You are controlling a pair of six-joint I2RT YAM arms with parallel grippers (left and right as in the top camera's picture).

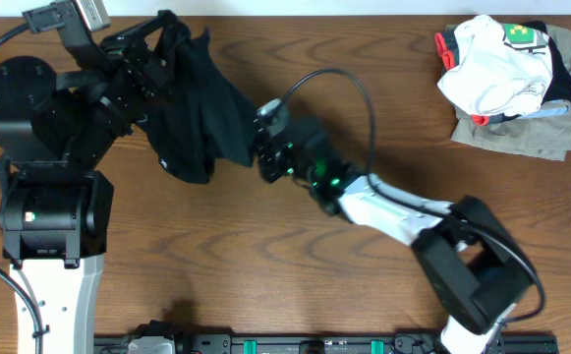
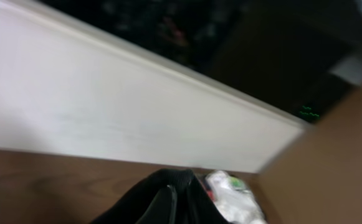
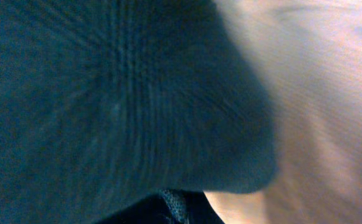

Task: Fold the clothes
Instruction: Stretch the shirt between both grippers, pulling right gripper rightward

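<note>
black garment [image 1: 192,108] spans left gripper [image 1: 147,54] to right gripper [image 1: 262,147] | both jaws cloth-covered, grip unclear

wooden table [image 1: 265,270] bears clothes pile [image 1: 513,88]

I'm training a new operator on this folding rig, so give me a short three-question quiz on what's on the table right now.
1. True or false: the black garment lies flat and folded on the table.
2. What tops the pile of clothes at the table's corner? A) a white garment with red trim B) a blue towel C) a shoe
3. Fill in: the gripper at the black garment's edge near the table's middle belongs to the ____ arm.
Key: 1 false, it hangs in the air; 2 A; 3 right.
</note>
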